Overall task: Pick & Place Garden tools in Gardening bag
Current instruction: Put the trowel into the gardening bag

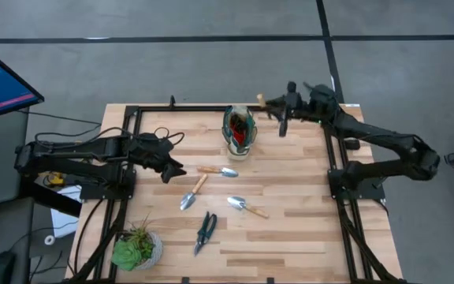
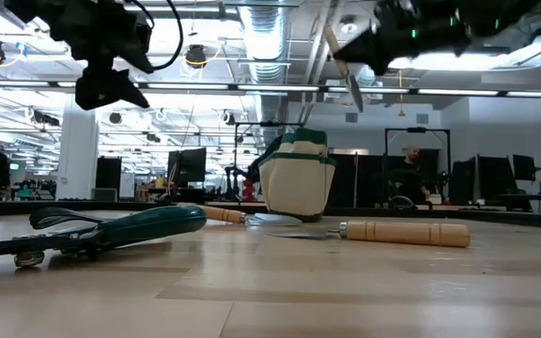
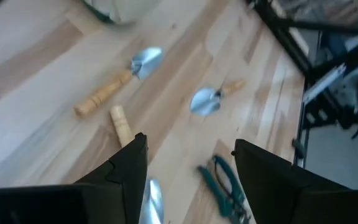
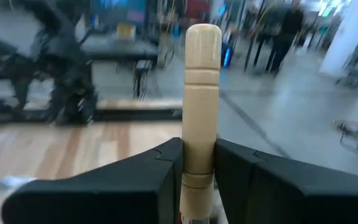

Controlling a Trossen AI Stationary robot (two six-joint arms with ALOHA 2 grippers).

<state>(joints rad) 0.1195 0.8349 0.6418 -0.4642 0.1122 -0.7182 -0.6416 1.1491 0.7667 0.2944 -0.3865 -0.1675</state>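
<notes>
- While my right gripper [image 4: 197, 171] hangs in the air near the middle of the table's far edge, its fingers pinch a tool's pale wooden handle [image 4: 201, 93], which stands up between them.
- From table height, that tool [image 2: 344, 66] is tilted in the air above and right of the bag, metal end down.
- My left gripper [image 3: 191, 171] hovers over the left-middle of the table, fingers spread with nothing between them.
- Just past those fingers lie three trowels: one [image 1: 193, 193] nearly under the gripper, one [image 1: 217, 170] near the bag, one [image 1: 247, 207] farther right.
- Green-handled shears [image 1: 205, 230] lie toward the front edge, apart from the trowels.
- At the far middle, the green-and-cream bag [image 1: 238, 130] stands upright with something red inside.
- A potted plant [image 1: 136, 248] sits at the front left corner.
</notes>
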